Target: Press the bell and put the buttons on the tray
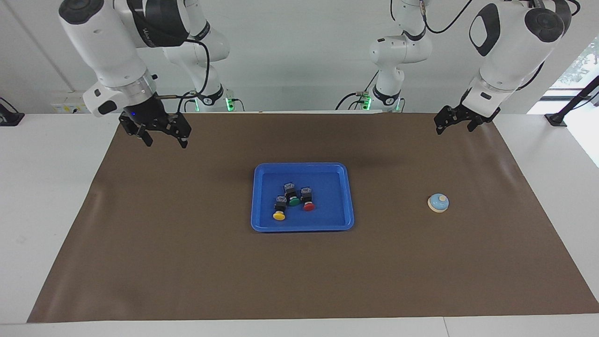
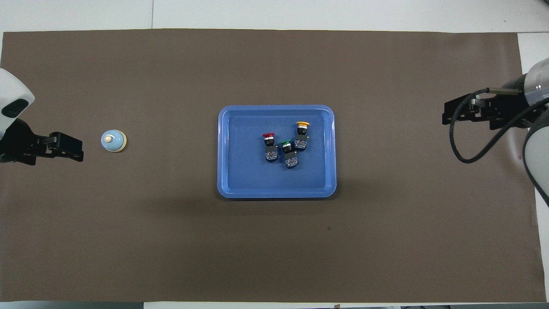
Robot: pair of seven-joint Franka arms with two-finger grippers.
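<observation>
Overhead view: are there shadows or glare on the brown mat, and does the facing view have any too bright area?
Overhead view: a soft dark shadow lies on the brown mat nearer the robots than the tray; no glare. Facing view: a window at the left arm's end is washed out.

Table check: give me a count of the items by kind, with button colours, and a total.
Buttons: 3, all on the tray: yellow, red, green
Tray: 1
Bell: 1, on the mat toward the left arm's end
Total: 5
</observation>
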